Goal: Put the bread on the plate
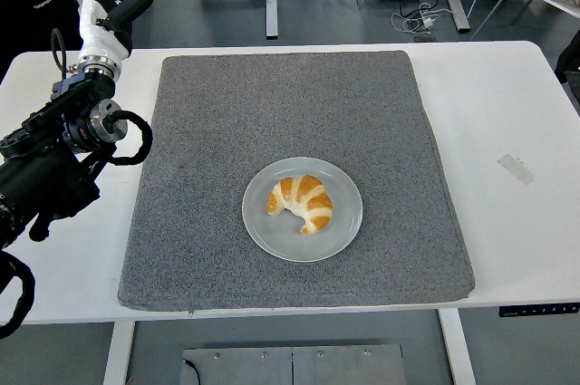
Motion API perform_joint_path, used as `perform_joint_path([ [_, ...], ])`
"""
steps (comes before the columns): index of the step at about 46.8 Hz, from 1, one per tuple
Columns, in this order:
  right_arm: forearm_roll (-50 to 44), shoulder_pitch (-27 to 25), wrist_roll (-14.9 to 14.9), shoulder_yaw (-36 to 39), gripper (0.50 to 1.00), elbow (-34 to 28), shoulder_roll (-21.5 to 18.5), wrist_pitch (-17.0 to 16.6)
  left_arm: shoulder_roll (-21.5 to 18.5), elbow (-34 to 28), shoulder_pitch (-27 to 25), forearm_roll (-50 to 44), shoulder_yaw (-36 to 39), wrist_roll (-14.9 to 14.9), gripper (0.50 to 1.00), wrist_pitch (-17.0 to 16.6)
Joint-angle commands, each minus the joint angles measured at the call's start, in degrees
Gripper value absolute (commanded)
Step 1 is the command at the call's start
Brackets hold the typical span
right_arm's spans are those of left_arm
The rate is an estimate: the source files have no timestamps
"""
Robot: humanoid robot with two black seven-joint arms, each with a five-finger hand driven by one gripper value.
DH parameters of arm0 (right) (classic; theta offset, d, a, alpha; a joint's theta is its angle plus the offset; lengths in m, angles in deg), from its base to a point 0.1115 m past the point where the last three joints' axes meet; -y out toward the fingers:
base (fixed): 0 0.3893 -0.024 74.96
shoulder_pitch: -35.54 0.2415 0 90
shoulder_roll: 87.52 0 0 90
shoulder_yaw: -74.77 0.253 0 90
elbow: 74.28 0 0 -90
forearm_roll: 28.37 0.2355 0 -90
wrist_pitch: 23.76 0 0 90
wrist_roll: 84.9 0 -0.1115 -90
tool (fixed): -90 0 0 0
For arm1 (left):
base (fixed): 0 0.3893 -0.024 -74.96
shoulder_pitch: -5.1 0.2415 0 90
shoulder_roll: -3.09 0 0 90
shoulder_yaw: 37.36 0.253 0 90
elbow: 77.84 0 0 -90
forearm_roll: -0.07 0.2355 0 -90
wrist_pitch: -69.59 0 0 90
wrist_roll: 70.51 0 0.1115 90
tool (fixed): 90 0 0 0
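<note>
A golden croissant (pixel 302 201) lies on the pale grey plate (pixel 344 231), which sits near the middle of the grey mat (pixel 299 104). My left hand (pixel 116 0) is raised at the far left, past the mat's back left corner, fingers spread and holding nothing. The black left arm (pixel 54 168) runs down along the table's left side. Nothing touches the bread. The right arm does not show.
A small strip of clear tape (pixel 515 168) lies on the white table (pixel 507 104) at the right. Beyond the far edge are table legs, cables and people's shoes on the floor.
</note>
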Motion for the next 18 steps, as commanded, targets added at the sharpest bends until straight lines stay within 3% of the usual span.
perform_joint_path([
  [1,0.00,0.01,0.01,0.00,1.000,0.00,0.00,0.00,0.88,1.32,0.18,-1.41,-0.21,1.40,0.974,1.51],
  [12,0.00,0.01,0.01,0.09,1.000,0.09,0.00,-0.09,0.98,1.68,0.80,-2.30,-3.37,1.49,0.975,5.20],
  [18,0.00,0.10,0.01,0.18,1.000,0.18,0.00,-0.09,0.80,1.68,1.15,-2.30,-3.73,1.41,0.974,5.64],
])
